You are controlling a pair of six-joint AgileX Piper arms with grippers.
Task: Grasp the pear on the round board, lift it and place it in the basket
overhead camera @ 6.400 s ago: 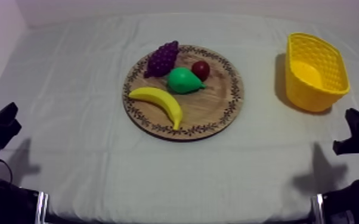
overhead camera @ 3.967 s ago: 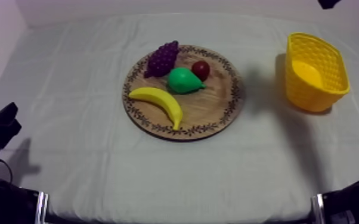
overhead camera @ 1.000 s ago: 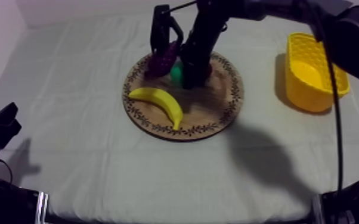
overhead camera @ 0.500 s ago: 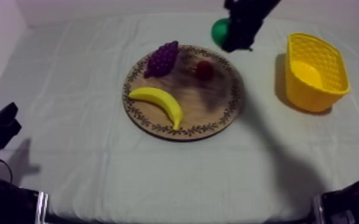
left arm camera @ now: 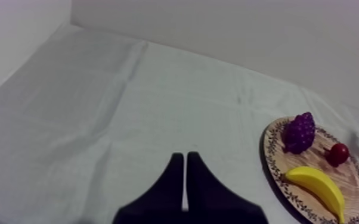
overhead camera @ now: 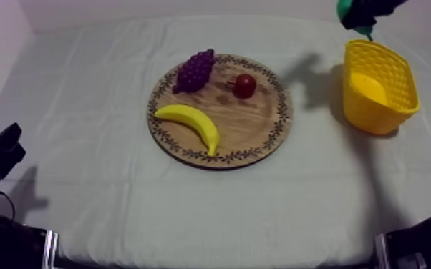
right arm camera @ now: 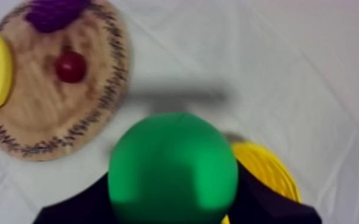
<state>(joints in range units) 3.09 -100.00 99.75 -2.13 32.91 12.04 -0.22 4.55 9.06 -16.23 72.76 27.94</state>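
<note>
Pear (right arm camera: 173, 167) hung clamped in the right gripper (overhead camera: 365, 11), high near the yellow basket's (overhead camera: 376, 118) far rim (not yet centred); it looked best carried over the middle, lowered, then released.

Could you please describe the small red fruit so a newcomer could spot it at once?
Find the round wooden board mid-table. On its far side toward the yellow basket lies the small red fruit. It is the only round red piece, beside the purple bunch of grapes and behind the long banana.
</note>
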